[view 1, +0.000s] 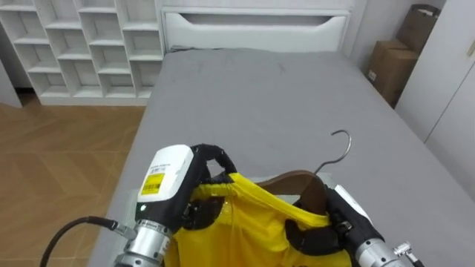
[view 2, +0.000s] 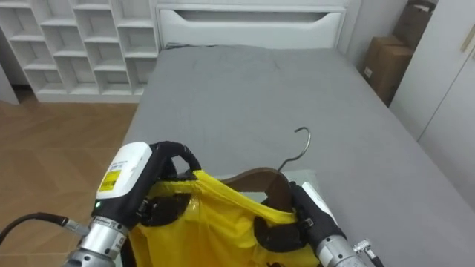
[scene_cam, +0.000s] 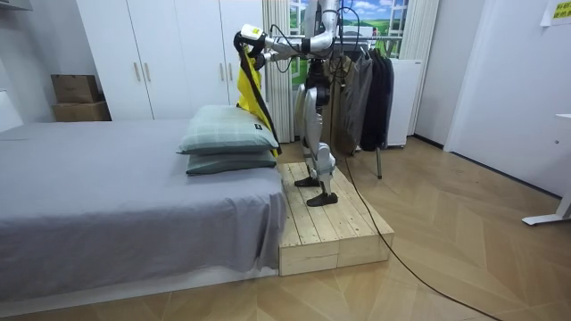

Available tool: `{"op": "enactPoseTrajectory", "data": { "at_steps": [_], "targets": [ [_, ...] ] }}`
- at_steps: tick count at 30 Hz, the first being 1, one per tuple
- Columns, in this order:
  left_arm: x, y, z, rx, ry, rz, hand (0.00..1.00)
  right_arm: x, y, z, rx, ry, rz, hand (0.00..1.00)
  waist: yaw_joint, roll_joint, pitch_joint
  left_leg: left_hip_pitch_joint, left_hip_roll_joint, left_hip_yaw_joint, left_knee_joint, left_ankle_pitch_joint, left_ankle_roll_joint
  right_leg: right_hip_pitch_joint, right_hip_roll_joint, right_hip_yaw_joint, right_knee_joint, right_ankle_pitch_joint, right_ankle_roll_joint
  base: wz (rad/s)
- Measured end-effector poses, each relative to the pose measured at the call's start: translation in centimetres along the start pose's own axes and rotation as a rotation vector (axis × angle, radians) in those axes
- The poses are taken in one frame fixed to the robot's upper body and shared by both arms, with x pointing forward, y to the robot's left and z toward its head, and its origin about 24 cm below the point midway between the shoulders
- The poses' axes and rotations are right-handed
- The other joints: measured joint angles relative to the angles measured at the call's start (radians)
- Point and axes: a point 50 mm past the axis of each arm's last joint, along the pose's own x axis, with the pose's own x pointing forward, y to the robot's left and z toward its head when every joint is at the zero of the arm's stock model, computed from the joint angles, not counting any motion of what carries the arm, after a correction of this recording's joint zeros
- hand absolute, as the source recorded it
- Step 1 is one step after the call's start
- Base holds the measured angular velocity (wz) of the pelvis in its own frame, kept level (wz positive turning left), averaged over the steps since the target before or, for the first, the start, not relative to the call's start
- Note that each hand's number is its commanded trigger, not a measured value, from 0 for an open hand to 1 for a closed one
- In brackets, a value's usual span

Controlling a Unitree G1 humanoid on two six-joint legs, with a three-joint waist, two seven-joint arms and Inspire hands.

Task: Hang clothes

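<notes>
Yellow garment point(view 1: 245, 222): smooth, thin fabric, draped over a brown wooden hanger point(view 1: 293, 180) and held in the air between both robot hands, above the near end of the bed point(view 1: 260, 96).

Left robot hand point(view 1: 211, 167): dark fingers curled over the garment's left shoulder, gripping the fabric.

Right robot hand point(view 1: 319, 233): fingers closed on the yellow fabric at the hanger's right end.

Hanger: curved wooden bar with a thin metal hook point(view 1: 341, 148) rising above the garment, open end toward the left.

Bed: flat grey sheet with a white padded headboard at the far edge.

Room view: the robot stands upright on a low plank platform point(scene_cam: 326, 223) touching the bed's end. The garment hangs from the raised hands above two stacked green pillows point(scene_cam: 227, 134).
</notes>
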Motion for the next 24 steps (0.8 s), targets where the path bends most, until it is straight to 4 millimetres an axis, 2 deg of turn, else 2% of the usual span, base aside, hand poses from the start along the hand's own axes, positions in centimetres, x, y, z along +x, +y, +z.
{"op": "enactPoseTrajectory", "data": {
  "at_steps": [7,11,24],
  "targets": [
    [-0.1,0.2,-0.4,-0.100,0.039,0.020,0.00,0.0,0.0,-0.1,0.009,0.003,-0.004,1.00,0.003,0.002,0.0017,0.014,0.002,0.012,-0.006,0.000,0.000,0.007,0.002,0.011,0.000,0.000,0.000,-0.05],
    [-0.3,0.2,-0.6,-0.099,0.051,0.022,0.00,0.0,0.0,-0.1,0.009,0.006,-0.002,1.00,0.001,0.003,0.0028,0.015,0.002,0.012,-0.018,0.000,0.000,0.008,0.004,0.010,-0.003,0.000,0.000,0.00],
    [-2.4,-0.1,-2.4,-0.138,0.168,-0.005,0.00,0.0,0.0,-0.3,-0.037,0.031,0.003,1.00,-0.012,0.003,0.0032,0.007,0.007,0.025,-0.018,0.000,-0.001,-0.005,0.008,0.028,-0.006,0.000,0.000,-0.02]
  ]
}}
